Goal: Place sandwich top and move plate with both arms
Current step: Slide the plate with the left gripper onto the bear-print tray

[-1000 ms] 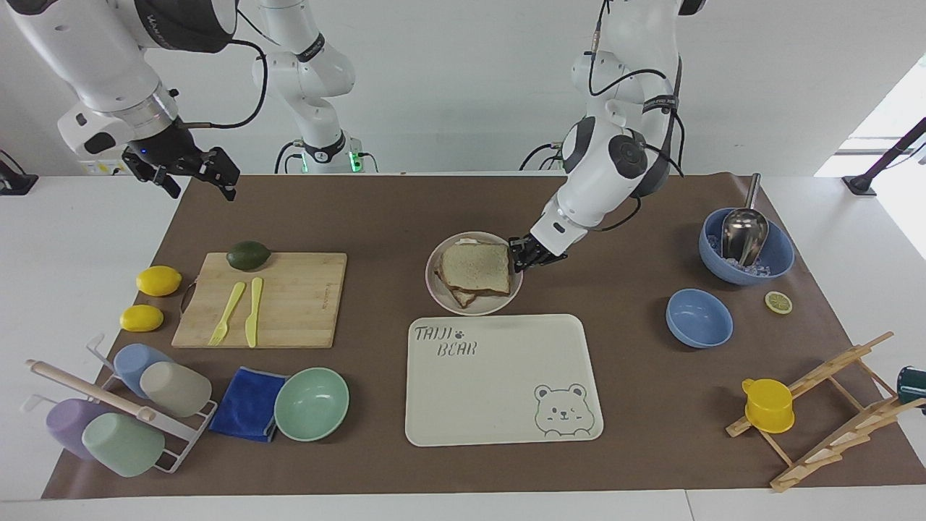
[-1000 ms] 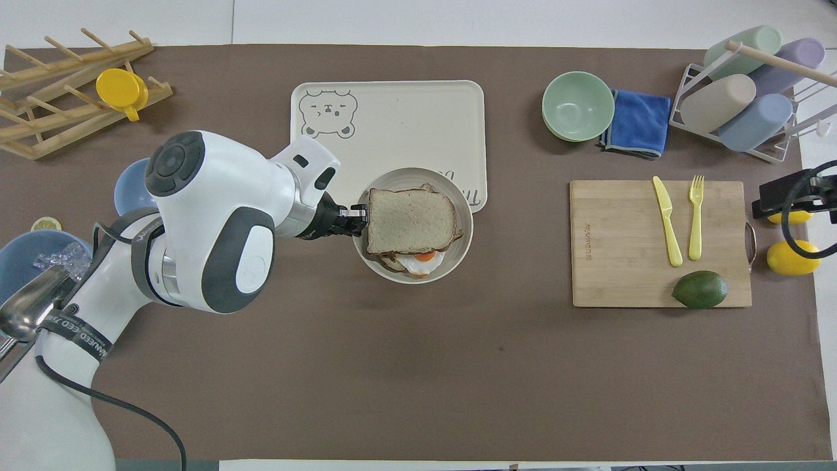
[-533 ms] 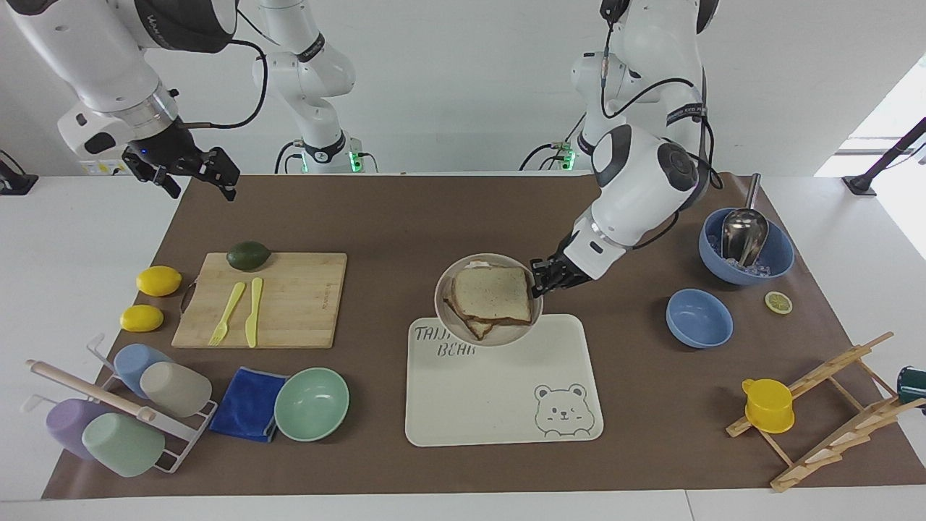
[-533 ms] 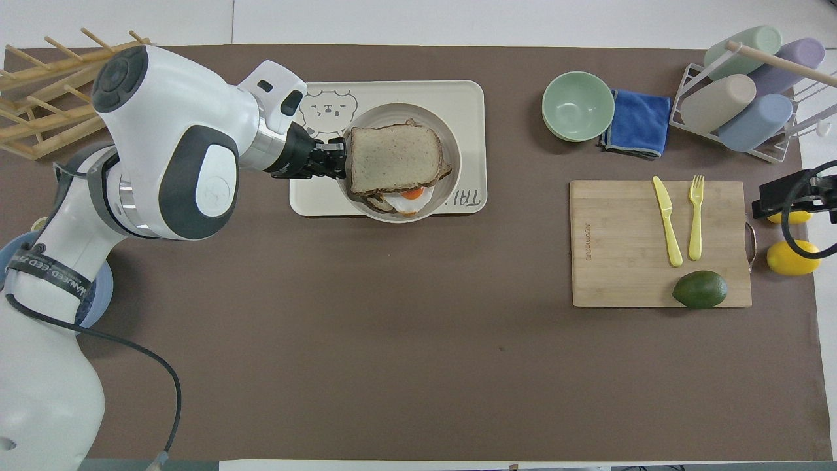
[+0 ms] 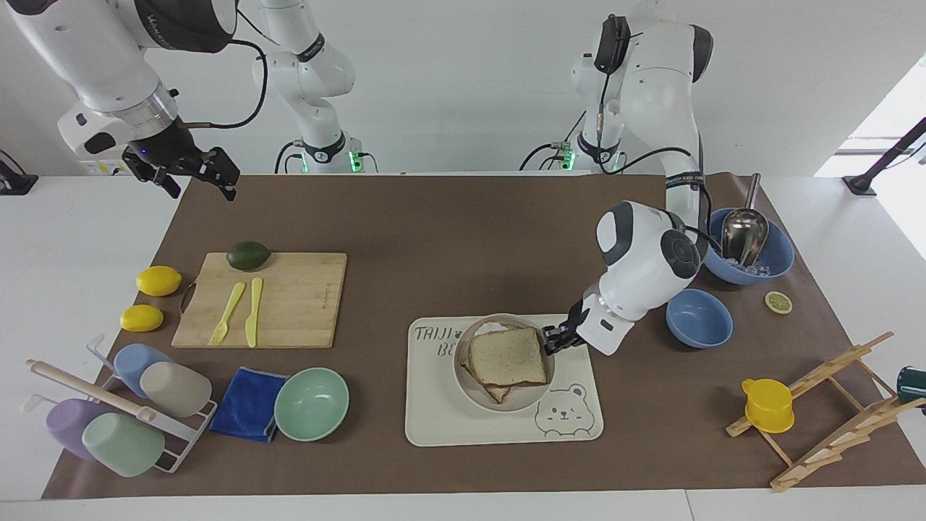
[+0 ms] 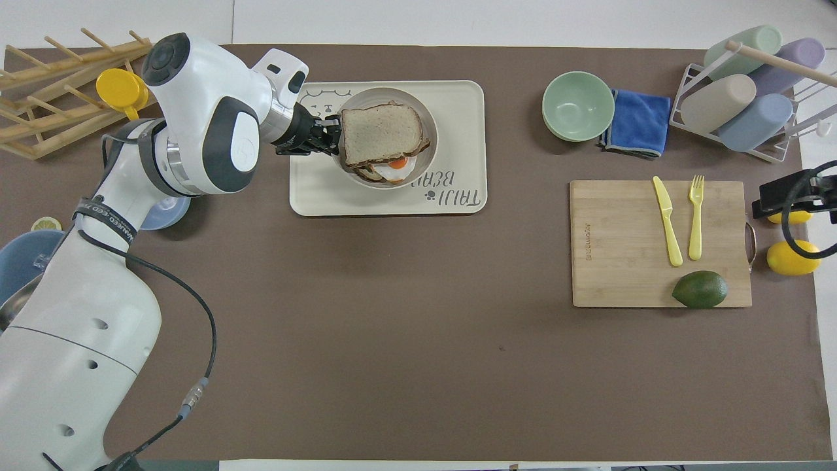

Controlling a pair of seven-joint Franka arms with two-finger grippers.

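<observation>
The sandwich top (image 5: 508, 357) already sits on the egg toast on the plate (image 5: 506, 402), which the left hand (image 5: 555, 338) grips by its rim over the bear tray (image 5: 434, 427). Setting down and releasing seem left; the right hand (image 5: 194, 172) waits open near the table's corner.
</observation>
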